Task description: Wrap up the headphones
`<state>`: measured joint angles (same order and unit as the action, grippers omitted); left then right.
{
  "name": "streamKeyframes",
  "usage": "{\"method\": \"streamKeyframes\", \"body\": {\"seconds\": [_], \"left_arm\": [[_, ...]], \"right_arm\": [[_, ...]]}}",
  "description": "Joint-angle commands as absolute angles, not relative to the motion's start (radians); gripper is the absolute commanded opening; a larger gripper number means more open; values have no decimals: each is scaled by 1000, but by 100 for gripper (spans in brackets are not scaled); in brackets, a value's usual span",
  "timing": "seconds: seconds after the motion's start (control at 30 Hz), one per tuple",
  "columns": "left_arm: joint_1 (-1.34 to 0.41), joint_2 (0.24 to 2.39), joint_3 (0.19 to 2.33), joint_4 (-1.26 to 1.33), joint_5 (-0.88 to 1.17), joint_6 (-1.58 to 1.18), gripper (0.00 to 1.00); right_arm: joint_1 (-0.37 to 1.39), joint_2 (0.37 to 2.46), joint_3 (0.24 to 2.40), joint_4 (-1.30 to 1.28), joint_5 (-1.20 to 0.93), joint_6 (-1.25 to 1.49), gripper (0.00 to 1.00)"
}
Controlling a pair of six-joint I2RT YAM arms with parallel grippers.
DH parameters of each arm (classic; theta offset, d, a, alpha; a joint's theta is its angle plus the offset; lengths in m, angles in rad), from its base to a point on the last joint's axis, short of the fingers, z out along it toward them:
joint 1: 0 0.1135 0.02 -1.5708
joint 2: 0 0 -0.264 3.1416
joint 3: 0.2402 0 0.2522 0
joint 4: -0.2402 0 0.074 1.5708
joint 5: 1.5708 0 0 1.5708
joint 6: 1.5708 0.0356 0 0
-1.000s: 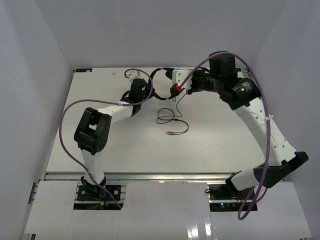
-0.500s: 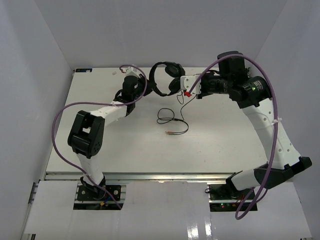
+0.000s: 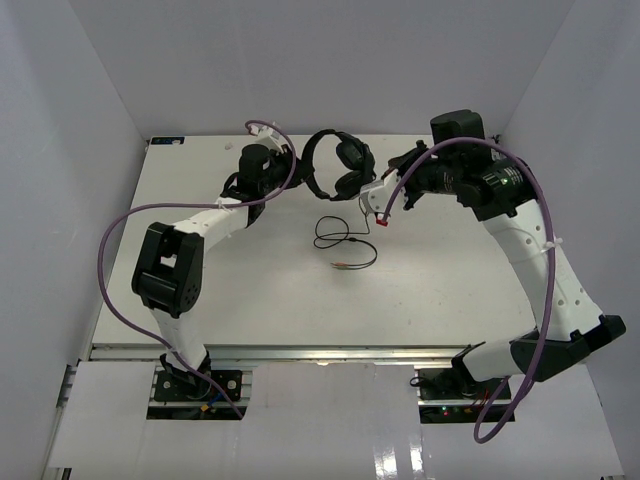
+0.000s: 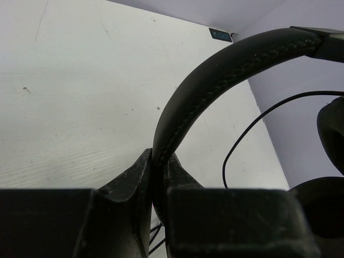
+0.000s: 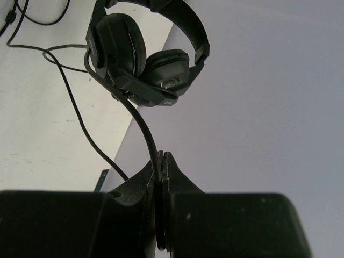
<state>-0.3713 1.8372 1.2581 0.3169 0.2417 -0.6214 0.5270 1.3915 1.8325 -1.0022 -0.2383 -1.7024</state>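
headphones pinched by both claws over the far middle of the table

the headphones (image 3: pixel 335 165) are held up over the far middle of the table (image 3: pixel 200 290), headband (image 4: pixel 215 75) arched and the two earcups (image 5: pixel 115 45) close together. the left gripper (image 4: pixel 159 166) is clenched on the headband, which rises out of its jaws in the left wrist view. the right gripper (image 5: pixel 161 161) is clamped on a thin black strand running from one earcup, the cable (image 3: pixel 340 238) as far as can be told. the rest of the cable hangs toward the table's centre and lies there in a loose loop. its coloured plugs (image 3: pixel 343 265) rest on the table surface nearer the near edge. the earcups are clear of the table.
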Motion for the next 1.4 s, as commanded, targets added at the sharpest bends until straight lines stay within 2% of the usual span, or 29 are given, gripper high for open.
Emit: {"method": "streamKeyframes", "body": {"seconds": [0.0, 0.27, 0.4, 0.63, 0.87, 1.17, 1.37], "left_arm": [[-374, 1810, 1362, 311, 319, -561, 0], [-377, 1806, 1403, 214, 308, -448, 0], [-382, 1784, 1386, 190, 327, -372, 0], [-375, 1678, 1264, 191, 354, -200, 0], [-333, 1604, 1191, 213, 499, -122, 0], [-337, 1625, 1131, 308, 813, -212, 0], [-341, 1578, 1032, 391, 887, -271, 0]], "right_arm": [[579, 1397, 1807, -1042, -161, -1889, 8], [659, 1442, 1825, -954, -113, -1805, 8], [703, 1495, 1792, -802, 50, -1738, 8], [742, 1591, 1870, -784, 216, -1661, 8], [737, 1611, 1883, -756, 284, -1620, 8], [730, 1728, 2115, -632, 308, -1434, 8], [716, 1754, 2135, -630, 355, -1335, 8]]}}
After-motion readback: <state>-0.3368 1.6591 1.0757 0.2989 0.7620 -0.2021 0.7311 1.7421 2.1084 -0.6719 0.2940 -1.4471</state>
